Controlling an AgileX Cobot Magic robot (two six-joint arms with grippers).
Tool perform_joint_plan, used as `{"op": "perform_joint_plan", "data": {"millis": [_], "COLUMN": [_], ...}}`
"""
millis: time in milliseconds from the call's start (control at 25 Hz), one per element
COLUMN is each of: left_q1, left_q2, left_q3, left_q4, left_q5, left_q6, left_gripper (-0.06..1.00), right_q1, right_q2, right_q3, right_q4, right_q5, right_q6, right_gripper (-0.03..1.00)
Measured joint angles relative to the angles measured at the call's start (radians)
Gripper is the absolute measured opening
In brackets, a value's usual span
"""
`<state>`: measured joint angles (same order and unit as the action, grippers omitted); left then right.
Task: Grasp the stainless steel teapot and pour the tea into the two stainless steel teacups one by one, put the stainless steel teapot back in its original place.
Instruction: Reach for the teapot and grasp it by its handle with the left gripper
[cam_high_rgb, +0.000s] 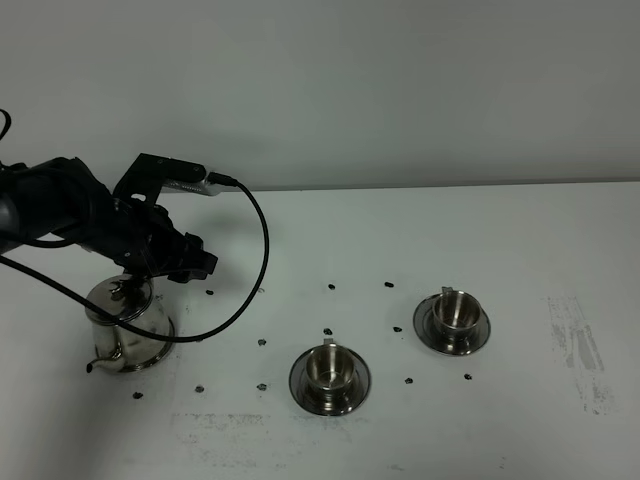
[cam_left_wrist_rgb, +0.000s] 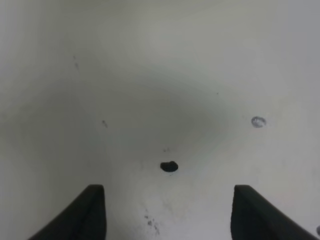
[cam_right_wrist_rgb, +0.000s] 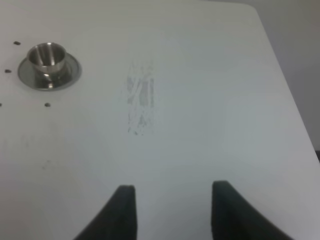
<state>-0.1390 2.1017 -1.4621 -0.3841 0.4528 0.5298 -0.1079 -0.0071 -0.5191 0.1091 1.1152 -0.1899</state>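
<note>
The stainless steel teapot (cam_high_rgb: 125, 330) stands upright at the table's left, its spout toward the near left. My left gripper (cam_high_rgb: 198, 265) (cam_left_wrist_rgb: 169, 189) hovers just right of and behind its lid, open, with only bare table between the fingers. One teacup (cam_high_rgb: 330, 366) sits on its saucer (cam_high_rgb: 300, 385) near the middle front. The other teacup (cam_high_rgb: 455, 311) (cam_right_wrist_rgb: 47, 55) sits on its saucer (cam_high_rgb: 480, 335) (cam_right_wrist_rgb: 71, 75) further right. My right gripper (cam_right_wrist_rgb: 172, 186) is outside the high view, open over bare table. The tea is hidden. I cannot tell the original place apart from the pot's base.
Small black dots (cam_high_rgb: 331, 287) are scattered over the white table around the cups. A grey scuffed patch (cam_high_rgb: 575, 345) (cam_right_wrist_rgb: 140, 97) lies at the right. A black cable (cam_high_rgb: 262, 250) loops from the left arm down beside the teapot. The table's right edge (cam_right_wrist_rgb: 287, 95) is near.
</note>
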Motion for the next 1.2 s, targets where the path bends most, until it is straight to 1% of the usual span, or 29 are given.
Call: {"op": "perform_joint_plan", "data": {"millis": [240,480,880,1080,1200], "left_q1": [0.017,0.030,0.076,0.095,0.097], "left_q2": [0.000,-0.004,-0.052,-0.057,-0.057], "left_q3": [0.000,0.000,0.000,0.000,0.000], "left_q4": [-0.004,0.013,0.114,0.121,0.120], "left_q5": [0.008,0.020,0.117,0.134,0.112], "left_q6": [0.002,0.005,0.005,0.006,0.007], "left_gripper": [0.54,0.54,0.54,0.54,0.54], "right_q1": [0.000,0.000,0.000,0.000,0.000], "right_q2": [0.000,0.000,0.000,0.000,0.000], "right_q3": [0.000,0.000,0.000,0.000,0.000], "right_q4": [0.000,0.000,0.001,0.001,0.001], "right_q5": [0.000,0.000,-0.001,0.000,0.000], "right_q6": [0.000,0.000,0.000,0.000,0.000], "right_gripper": [0.34,0.34,0.34,0.34,0.34]}}
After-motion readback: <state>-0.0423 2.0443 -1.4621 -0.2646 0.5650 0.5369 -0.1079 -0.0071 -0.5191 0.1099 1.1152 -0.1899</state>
